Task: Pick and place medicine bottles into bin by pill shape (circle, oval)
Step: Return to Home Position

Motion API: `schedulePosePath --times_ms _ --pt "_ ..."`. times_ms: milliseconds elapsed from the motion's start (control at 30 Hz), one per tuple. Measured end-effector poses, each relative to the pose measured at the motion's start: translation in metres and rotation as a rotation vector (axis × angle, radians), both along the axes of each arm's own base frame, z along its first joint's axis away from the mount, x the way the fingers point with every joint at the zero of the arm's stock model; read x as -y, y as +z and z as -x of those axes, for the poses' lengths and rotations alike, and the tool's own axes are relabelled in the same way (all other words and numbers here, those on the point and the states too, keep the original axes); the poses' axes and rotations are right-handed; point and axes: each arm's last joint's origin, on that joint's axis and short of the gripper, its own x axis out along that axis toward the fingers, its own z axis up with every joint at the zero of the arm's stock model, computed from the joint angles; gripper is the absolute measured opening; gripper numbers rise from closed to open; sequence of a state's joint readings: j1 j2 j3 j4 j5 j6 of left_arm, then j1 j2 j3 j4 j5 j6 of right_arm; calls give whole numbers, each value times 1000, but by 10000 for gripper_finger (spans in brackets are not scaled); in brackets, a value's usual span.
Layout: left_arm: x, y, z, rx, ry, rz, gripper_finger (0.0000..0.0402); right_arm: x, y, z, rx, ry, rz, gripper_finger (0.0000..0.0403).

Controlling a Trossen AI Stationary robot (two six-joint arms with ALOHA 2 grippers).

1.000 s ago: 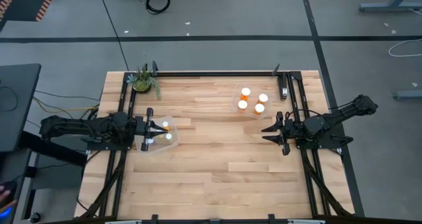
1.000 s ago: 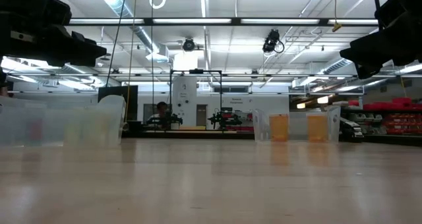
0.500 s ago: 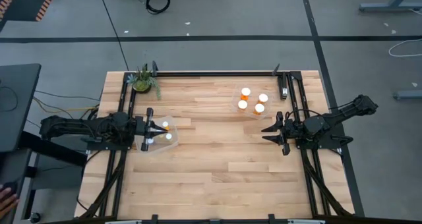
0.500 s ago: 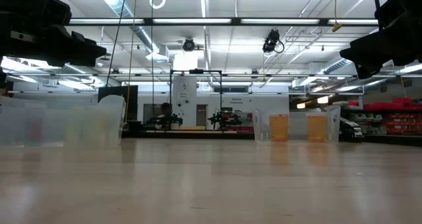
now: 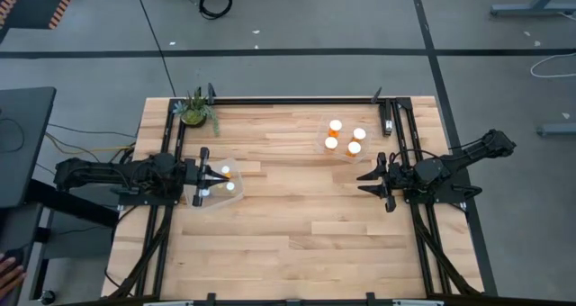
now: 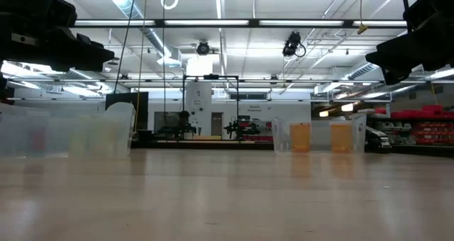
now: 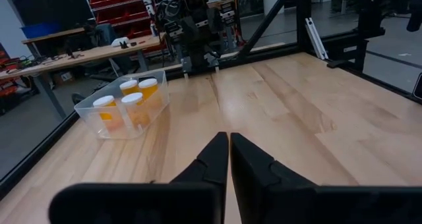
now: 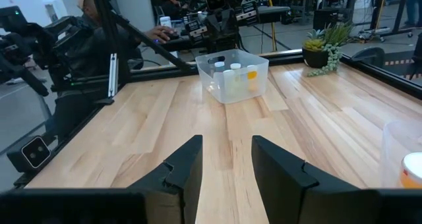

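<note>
Return-to-home step, nearly finished by my read. The left gripper (image 5: pixel 202 182) sits at 9 o'clock of the wooden table (image 5: pixel 288 243), fingers pressed together with nothing between them. In the high view its tip is over the inside of the left clear bin (image 5: pixel 222 184). The right gripper (image 5: pixel 367 180) is at 3 o'clock, fingers spread and empty, near the right clear bin (image 5: pixel 346 139) at that bin's 5 o'clock.

The medicine bottles (image 7: pixel 132 100) all look binned. Four orange-bodied, white-capped ones are in the right bin at 1 o'clock. Several white-capped ones plus a yellowish one are in the left bin. No loose bottle shows on the boards.

Doing it well: the left arm should rise before drawing back toward 9 o'clock, so the closed fingers don't catch the rim and drag the light bin. The low view shows both grippers high above the boards, so clearance looks fine. The right arm should retract toward 3 o'clock, not swing toward 12, where its bin stands close.

Room: open boards from centre to 6 o'clock. Black frame rails (image 5: pixel 297 100) run along the 12 o'clock edge and both sides. The potted plant (image 5: pixel 195 112) is at the 11 o'clock corner, well apart from the left gripper. A person (image 8: pixel 89 3) is off the table, beyond the 9 o'clock side.
</note>
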State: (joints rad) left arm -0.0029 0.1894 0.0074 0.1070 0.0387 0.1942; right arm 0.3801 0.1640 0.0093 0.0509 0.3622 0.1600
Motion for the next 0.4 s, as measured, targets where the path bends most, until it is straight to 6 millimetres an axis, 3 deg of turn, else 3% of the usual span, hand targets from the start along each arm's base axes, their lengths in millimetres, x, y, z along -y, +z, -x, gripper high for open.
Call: schedulePosePath --times_ms 400 --pt "0 0 0 0 0 0 31 0 0 0 0 0 0 138"
